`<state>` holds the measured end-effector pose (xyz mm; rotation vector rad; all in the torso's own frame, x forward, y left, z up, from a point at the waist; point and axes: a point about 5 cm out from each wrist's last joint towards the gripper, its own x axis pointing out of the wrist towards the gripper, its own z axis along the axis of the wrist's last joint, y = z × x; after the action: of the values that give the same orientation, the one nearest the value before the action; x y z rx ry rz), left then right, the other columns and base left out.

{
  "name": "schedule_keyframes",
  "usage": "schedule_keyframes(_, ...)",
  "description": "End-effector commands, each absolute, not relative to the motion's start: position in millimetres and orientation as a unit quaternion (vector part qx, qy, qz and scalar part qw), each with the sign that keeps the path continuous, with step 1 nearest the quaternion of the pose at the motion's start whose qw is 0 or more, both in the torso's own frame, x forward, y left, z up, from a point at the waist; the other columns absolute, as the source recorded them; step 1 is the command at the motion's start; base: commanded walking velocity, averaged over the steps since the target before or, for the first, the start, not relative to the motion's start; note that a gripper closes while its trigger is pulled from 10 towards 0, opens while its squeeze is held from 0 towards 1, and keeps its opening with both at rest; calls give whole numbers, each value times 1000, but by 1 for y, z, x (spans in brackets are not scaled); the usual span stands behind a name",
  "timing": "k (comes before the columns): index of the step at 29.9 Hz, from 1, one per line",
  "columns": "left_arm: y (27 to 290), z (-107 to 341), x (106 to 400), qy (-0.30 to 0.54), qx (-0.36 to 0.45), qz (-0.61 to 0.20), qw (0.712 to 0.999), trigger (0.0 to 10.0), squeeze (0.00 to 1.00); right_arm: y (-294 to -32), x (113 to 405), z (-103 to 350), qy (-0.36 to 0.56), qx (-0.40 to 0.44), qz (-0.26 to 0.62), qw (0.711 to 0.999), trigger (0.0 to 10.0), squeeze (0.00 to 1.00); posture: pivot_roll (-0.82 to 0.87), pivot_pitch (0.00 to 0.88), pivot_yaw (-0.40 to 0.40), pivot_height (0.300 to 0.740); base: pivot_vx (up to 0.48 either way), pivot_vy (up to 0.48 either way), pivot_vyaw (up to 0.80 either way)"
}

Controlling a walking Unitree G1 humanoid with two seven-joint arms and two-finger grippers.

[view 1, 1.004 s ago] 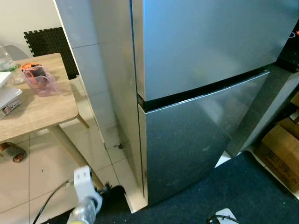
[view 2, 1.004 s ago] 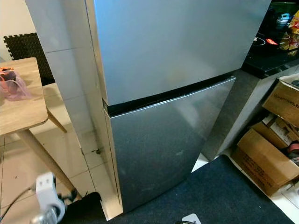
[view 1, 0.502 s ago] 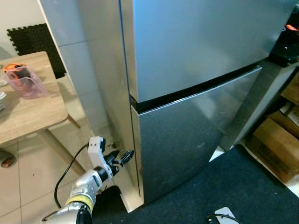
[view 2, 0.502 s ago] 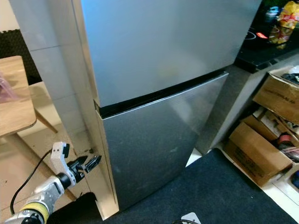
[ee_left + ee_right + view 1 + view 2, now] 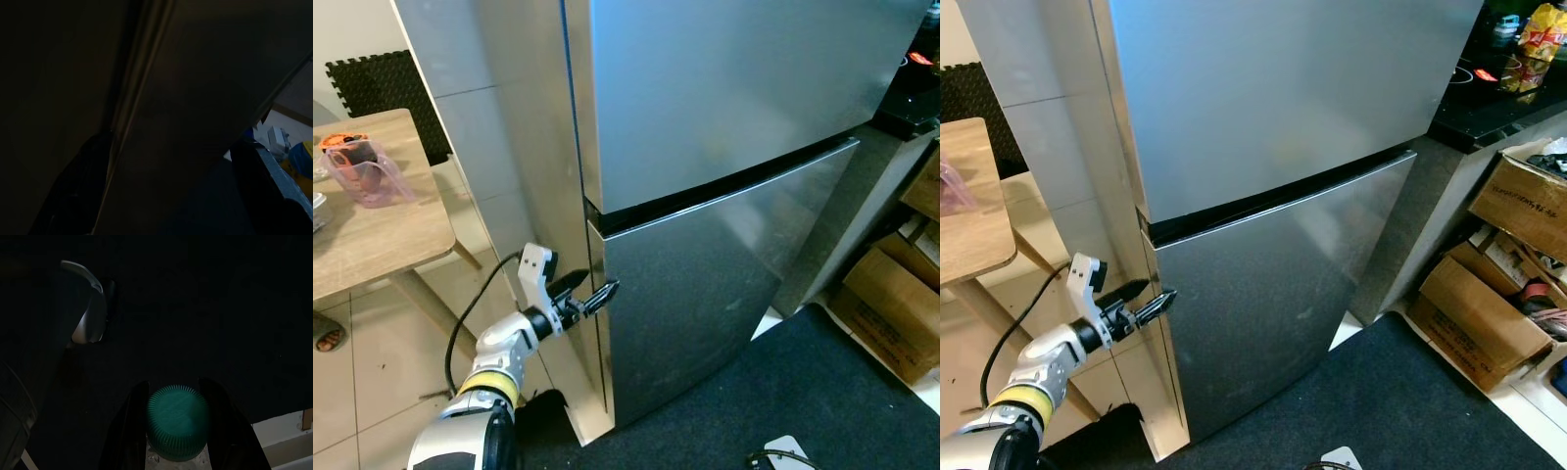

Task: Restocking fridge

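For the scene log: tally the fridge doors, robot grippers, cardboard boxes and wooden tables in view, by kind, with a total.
Fridge doors: 2, upper door and lower door, both shut
Grippers: 2, left gripper, right gripper on a green-capped bottle
Cardboard boxes: 2
Wooden tables: 1
Total: 7

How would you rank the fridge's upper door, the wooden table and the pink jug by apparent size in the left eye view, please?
1. Upper door, largest.
2. Wooden table, partly cropped.
3. Pink jug, smallest.

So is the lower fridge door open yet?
Shut. The lower door sits flush under the upper door, and the left gripper is only at its edge.
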<state>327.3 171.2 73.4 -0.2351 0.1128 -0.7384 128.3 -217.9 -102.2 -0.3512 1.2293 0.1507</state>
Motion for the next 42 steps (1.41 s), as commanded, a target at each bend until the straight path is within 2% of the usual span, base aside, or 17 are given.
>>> schedule_keyframes(1,171,87,335,22,-105,-352,930,10000,0,-221,127,-102,575,-169,70,797,10000,0,-73,0,-39,740,0,0,0)
schedule_keyframes(8,155,97,337,-4,-111,-402,909,10000,0,-221,127,-102,576,-171,70,797,10000,0,-75,0,-42,740,0,0,0)
schedule_keyframes(11,135,94,328,5,-115,-487,866,10000,0,-221,126,-102,576,-172,70,796,10000,0,-75,0,-42,740,0,0,0)
schedule_keyframes(14,135,94,328,5,-115,-487,866,10000,0,-221,126,-102,576,-172,70,796,10000,0,-75,0,-42,740,0,0,0)
schedule_keyframes(16,123,88,319,20,-115,-536,836,10000,0,-221,126,-102,576,-172,70,796,10000,0,-75,0,-42,740,0,0,0)
schedule_keyframes(17,123,88,319,20,-115,-536,836,10000,0,-221,126,-102,576,-172,70,796,10000,0,-75,0,-42,740,0,0,0)
schedule_keyframes(19,109,81,308,37,-118,-585,801,10000,0,-221,125,-103,576,-172,70,796,10000,0,-75,0,-41,740,0,0,0)
schedule_keyframes(28,89,71,289,57,-138,-642,752,10000,0,-221,124,-103,577,-172,71,796,10000,0,-75,0,-40,740,0,0,0)
schedule_keyframes(32,88,69,285,63,-143,-652,742,10000,0,-221,124,-103,577,-172,71,795,10000,0,-74,0,-40,740,0,0,0)
schedule_keyframes(34,91,60,277,90,-154,-664,726,10000,0,-220,124,-103,578,-171,71,795,10000,0,-75,0,-38,740,0,0,0)
schedule_keyframes(36,95,54,274,107,-158,-660,727,10000,0,-220,123,-103,578,-170,71,795,10000,0,-75,0,-38,740,0,0,0)
schedule_keyframes(37,101,46,272,128,-164,-644,737,10000,0,-220,123,-103,578,-169,72,795,10000,0,-73,0,-37,740,0,0,0)
schedule_keyframes(40,125,14,264,203,-177,-538,799,10000,0,-219,122,-104,580,-168,73,794,10000,0,-73,0,-37,740,0,0,0)
schedule_keyframes(42,139,-4,256,249,-180,-465,830,10000,0,-219,122,-104,580,-167,74,794,10000,0,-72,0,-39,740,0,0,0)
